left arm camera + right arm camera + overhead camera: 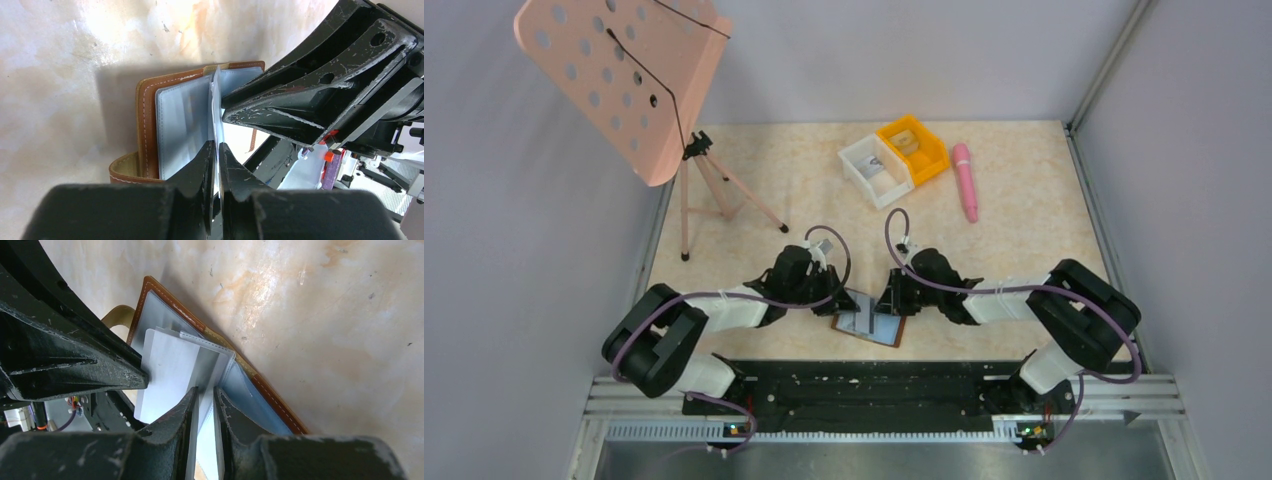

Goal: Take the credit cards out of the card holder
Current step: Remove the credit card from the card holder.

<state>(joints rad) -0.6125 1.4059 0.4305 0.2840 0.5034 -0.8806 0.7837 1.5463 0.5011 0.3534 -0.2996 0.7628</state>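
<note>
Two hands work the card holder: right hand pinches its pocket sleeve, left hand pinches a credit card; next, slide it out.

A white bin sits on the far part of the beige marbled table. An orange bin touches the white bin's right side, and each of the 2 holds something too small to name. Right of the white bin, beyond the orange one, lies a pink pen. Well left of the white bin stands a pink perforated music stand on a tripod, with 2 black cords across its desk.
</note>
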